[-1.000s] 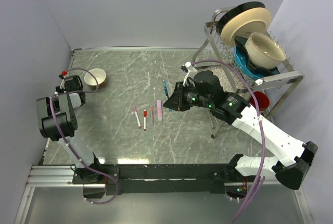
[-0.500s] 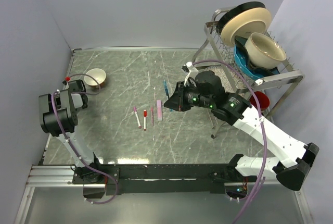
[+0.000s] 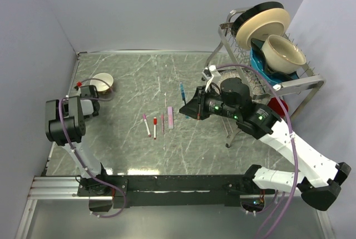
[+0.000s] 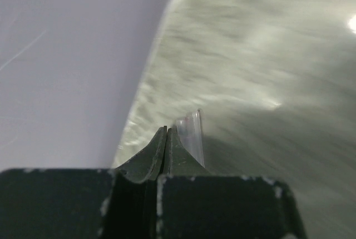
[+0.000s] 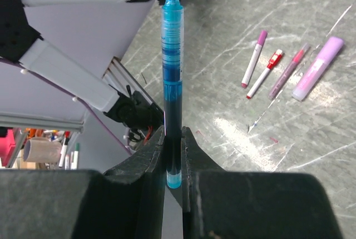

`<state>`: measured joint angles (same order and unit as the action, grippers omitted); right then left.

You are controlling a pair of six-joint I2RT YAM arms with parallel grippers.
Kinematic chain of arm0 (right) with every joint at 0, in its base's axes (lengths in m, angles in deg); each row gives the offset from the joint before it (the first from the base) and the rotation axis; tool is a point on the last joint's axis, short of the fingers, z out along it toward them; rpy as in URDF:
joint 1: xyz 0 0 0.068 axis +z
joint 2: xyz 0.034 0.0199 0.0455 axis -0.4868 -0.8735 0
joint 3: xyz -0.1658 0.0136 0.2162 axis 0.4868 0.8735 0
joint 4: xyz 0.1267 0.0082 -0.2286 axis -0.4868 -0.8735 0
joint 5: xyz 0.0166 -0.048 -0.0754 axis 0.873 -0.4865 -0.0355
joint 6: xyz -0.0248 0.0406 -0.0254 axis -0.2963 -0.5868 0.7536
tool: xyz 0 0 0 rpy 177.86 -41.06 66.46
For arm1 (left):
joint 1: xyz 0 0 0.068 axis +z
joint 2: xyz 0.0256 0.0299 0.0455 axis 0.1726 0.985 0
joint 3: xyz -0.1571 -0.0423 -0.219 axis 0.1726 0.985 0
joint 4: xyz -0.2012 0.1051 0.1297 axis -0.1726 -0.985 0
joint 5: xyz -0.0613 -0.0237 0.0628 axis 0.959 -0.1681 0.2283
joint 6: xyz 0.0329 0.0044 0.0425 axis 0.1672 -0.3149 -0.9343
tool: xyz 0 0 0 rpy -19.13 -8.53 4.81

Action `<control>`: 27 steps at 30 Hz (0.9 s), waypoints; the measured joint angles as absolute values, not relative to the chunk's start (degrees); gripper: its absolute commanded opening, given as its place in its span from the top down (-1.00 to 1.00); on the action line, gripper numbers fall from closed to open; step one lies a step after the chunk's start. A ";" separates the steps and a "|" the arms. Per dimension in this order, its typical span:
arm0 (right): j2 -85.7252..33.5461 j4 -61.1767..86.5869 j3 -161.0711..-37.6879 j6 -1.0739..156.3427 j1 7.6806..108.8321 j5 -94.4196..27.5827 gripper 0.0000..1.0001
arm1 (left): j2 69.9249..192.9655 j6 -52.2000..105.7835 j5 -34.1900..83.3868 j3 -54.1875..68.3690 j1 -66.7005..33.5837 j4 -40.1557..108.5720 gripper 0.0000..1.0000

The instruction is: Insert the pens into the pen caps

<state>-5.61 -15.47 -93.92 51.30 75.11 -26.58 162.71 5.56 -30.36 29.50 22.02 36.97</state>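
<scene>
right fingers (image 5: 149, 158) pinch the blue pen (image 5: 172, 83) at its tail end, above the tabletop (image 3: 128, 83), at 3 o'clock of the other pens (image 3: 154, 128). left fingers (image 4: 150, 158) are pressed together. risk: the long overhang lets the pen pivot on cap contact, causing misalignment.

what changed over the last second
The right hand, gripping the blue pen, shifted slightly to the right. The left hand swung right, toward the bowl. The other pens and the bowl stayed put.
</scene>
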 measured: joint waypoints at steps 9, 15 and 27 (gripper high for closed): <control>-4.75 -15.47 -93.92 51.32 75.11 -27.06 1.00 | 160.61 6.31 -29.11 29.79 11.90 36.95 0.98; -4.84 -15.47 -93.92 51.32 75.11 -27.08 1.00 | 153.62 7.20 -27.08 29.04 12.73 35.44 0.88; -3.62 -12.24 -89.46 50.60 75.11 -29.60 1.00 | 151.37 16.80 -14.56 26.18 20.51 30.28 0.98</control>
